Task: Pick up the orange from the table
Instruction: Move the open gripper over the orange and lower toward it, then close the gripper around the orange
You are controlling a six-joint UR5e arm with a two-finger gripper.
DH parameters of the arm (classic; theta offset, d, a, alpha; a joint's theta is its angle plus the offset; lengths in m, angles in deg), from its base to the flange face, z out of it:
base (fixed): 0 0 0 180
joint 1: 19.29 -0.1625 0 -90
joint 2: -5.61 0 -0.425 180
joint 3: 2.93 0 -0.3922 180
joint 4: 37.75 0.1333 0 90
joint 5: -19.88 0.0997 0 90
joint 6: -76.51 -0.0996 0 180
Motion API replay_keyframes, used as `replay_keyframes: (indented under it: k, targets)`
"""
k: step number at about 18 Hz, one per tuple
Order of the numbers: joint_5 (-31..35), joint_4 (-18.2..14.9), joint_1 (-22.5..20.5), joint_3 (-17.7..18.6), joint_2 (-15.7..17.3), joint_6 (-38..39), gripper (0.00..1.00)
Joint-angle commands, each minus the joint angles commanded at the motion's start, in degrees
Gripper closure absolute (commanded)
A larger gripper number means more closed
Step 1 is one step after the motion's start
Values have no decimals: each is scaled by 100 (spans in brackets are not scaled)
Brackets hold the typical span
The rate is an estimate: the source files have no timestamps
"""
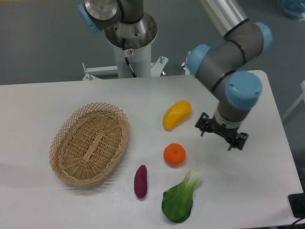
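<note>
The orange [174, 154] is a small round bright-orange fruit lying on the white table [43, 100], right of centre. My gripper [221, 133] hangs under the arm's grey and blue wrist, to the right of the orange and slightly farther back, apart from it. Its two black fingers show from this angle. The fingers are visible on either side of the wrist, so I can see that they are open. Nothing is visibly held.
A yellow-orange elongated mango-like fruit [176, 114] lies behind the orange. A green leafy vegetable [179, 200] lies in front of it, and a purple sweet potato [140, 181] to its front left. A wicker basket [90, 143] stands at the left. The robot base [131, 38] is at the back.
</note>
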Motion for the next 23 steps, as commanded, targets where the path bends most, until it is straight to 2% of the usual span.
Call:
replay_keyframes:
  k: [2, 4, 9, 23]
  targets:
    - [9, 537, 79, 395, 17, 62, 0]
    - [17, 864, 211, 695, 70, 115, 0]
    - [-26, 865, 369, 907, 18, 124, 0]
    - [9, 935, 589, 898, -299, 370, 0]
